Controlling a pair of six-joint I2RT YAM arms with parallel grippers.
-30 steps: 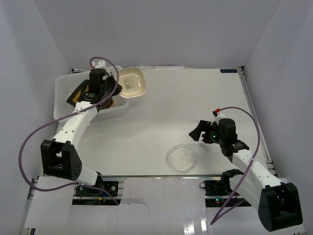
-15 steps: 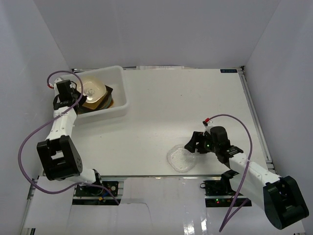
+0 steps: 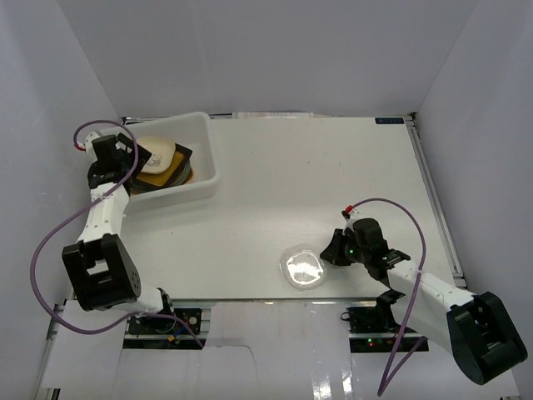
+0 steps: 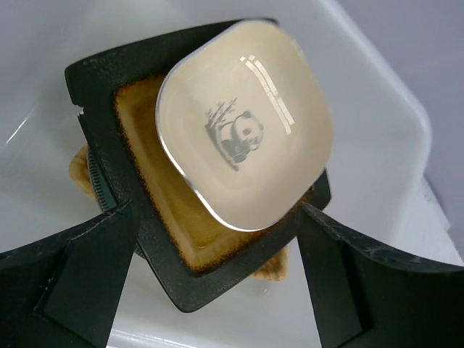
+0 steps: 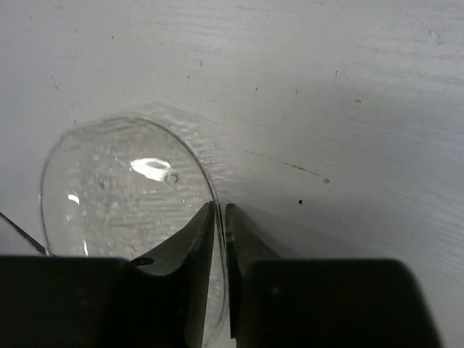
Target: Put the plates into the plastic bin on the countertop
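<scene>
The plastic bin (image 3: pixel 210 167) stands at the back left of the countertop (image 3: pixel 316 175). Inside it the cream squarish bowl (image 4: pixel 243 130), which has a panda print, lies tilted on the black square plate with amber centre (image 4: pixel 181 290). An orange woven plate (image 4: pixel 81 170) peeks out beneath them. My left gripper (image 3: pixel 132 158) hovers over the bin's left side, open, with nothing between its fingers (image 4: pixel 87 275). The clear glass plate (image 3: pixel 303 267) sits near the front edge. My right gripper (image 5: pixel 220 217) is shut on the right rim of the glass plate (image 5: pixel 123 188).
Metal rails (image 3: pixel 429 200) border the countertop on the right and at the front. White enclosure walls rise on three sides. Purple cables (image 3: pixel 50 242) loop beside each arm. The left arm leans close to the left wall.
The left gripper carried the cream bowl into the bin, let go and opened. The right gripper moved forward-left to the glass plate and shut on its rim.
</scene>
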